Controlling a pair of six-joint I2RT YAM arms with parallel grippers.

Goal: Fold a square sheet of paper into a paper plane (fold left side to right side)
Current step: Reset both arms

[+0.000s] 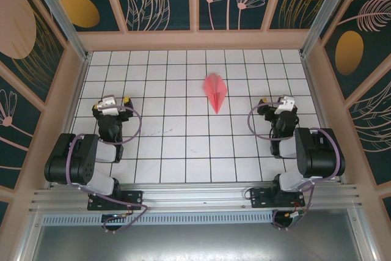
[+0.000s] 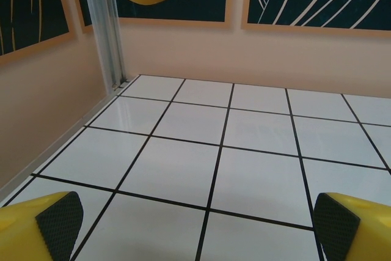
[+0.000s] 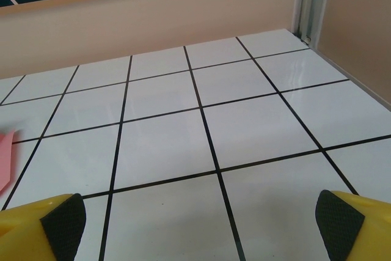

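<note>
On the white tiled bench (image 1: 174, 151), a little behind its middle and slightly to the right, lies the paper plane (image 1: 215, 91). It is a narrow pink-red dart with a crease along its length. Its sharp tip points toward the near edge, and its wider end points toward the back wall (image 1: 195, 40). It lies flat on the tiles and nothing touches it.

The left gripper (image 1: 112, 102) stands over the left part of the bench, well apart from the plane. Its jaws are spread as wide as they go and it holds nothing. From the left wrist camera, this gripper (image 2: 198, 224) shows its two yellow fingers with black pads (image 2: 59, 224) at the lower corners, and between them there are only bare tiles and black grid lines.

The right gripper (image 1: 278, 101) stands over the right part of the bench, somewhat nearer to the plane but also apart from it. It is fully spread too, and it is empty. From the right wrist camera, this gripper (image 3: 198, 224) has its pads (image 3: 339, 224) far from each other over bare tiles, and a small pink corner of the plane (image 3: 6, 157) shows at the left edge.
</note>
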